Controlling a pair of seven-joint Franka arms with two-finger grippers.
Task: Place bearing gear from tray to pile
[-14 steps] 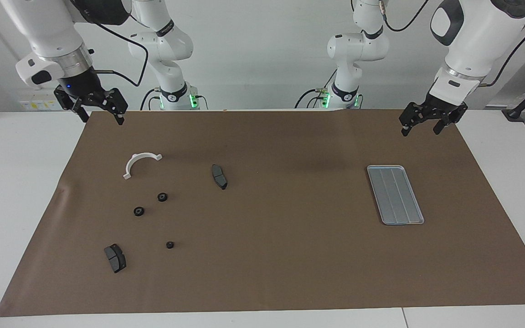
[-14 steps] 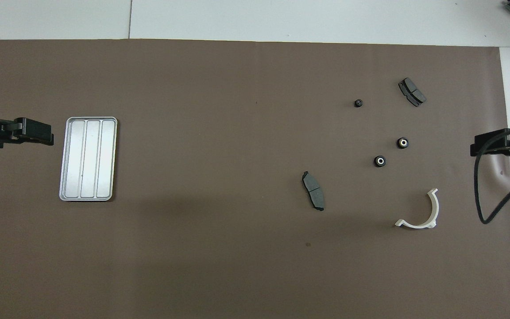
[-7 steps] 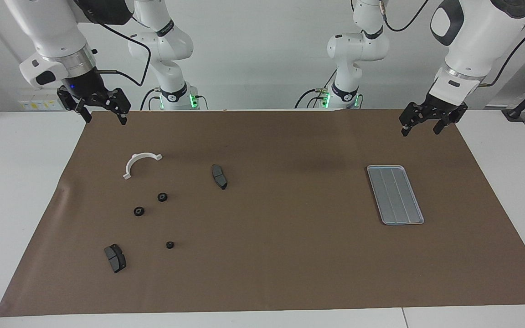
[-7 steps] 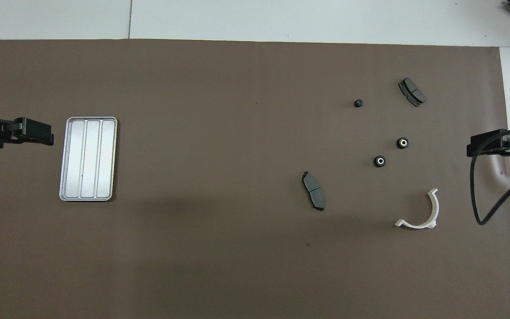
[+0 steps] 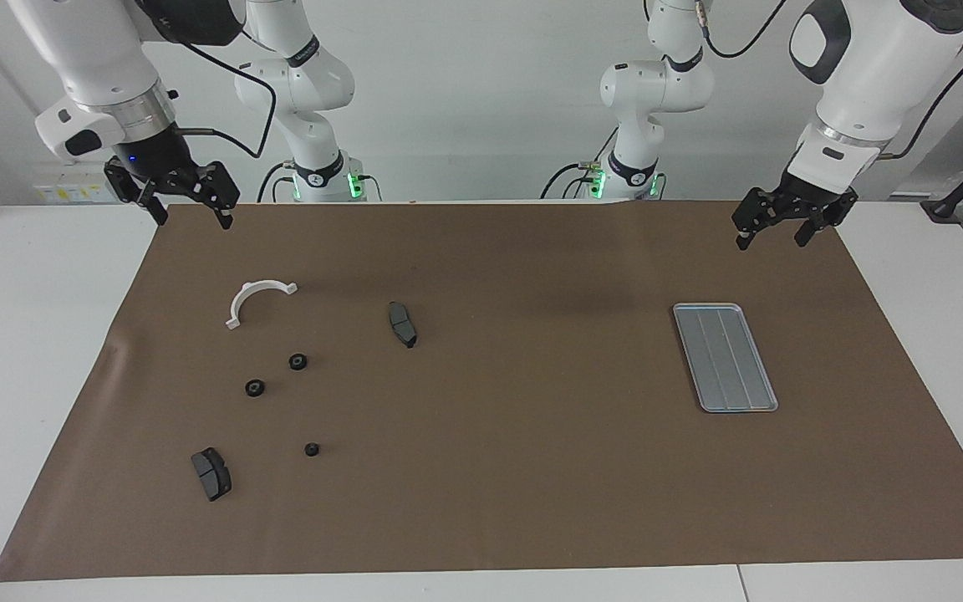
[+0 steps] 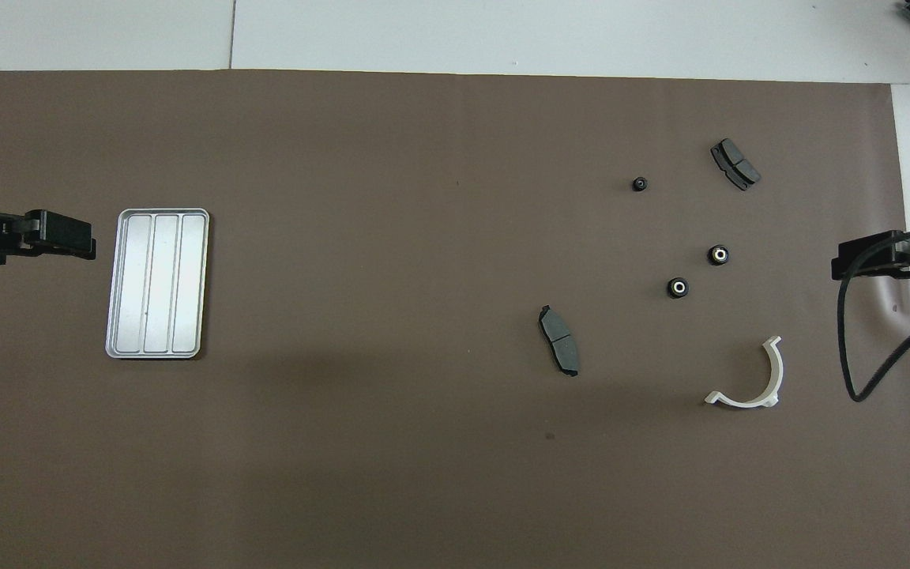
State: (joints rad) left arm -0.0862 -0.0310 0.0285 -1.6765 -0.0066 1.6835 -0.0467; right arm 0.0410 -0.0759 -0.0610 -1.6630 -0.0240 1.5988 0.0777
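Three small black bearing gears, all down on the brown surface (image 5: 532, 468) within the pile (image 5: 254, 388) at the right arm's end, well apart from the tray (image 5: 703, 311).

First bearing gear (image 5: 298, 361) and second bearing gear (image 5: 254, 388): near each other, each with a pale centre in the overhead view. Smallest bearing gear (image 5: 311, 449): alone, farther from the robots than the other two.

Around them, loosely scattered with nothing touching:
- White half-ring bracket (image 5: 257, 298), nearer to the robots than the gears, lying flat.
- One dark brake pad (image 5: 402, 324), out toward the middle of the surface.
- Second brake pad (image 5: 211, 473), farthest from the robots of the whole scatter.

Tray: flat on the surface toward the left arm's end, long side running away from the robots (ribs showing along its floor).

Right gripper (image 5: 189, 219): hangs in the air over the brown surface at the right arm's end, fingers spread wide, holding nothing.

Left gripper (image 5: 771, 241): hangs likewise over the surface at the left arm's end, fingers apart, holding nothing.
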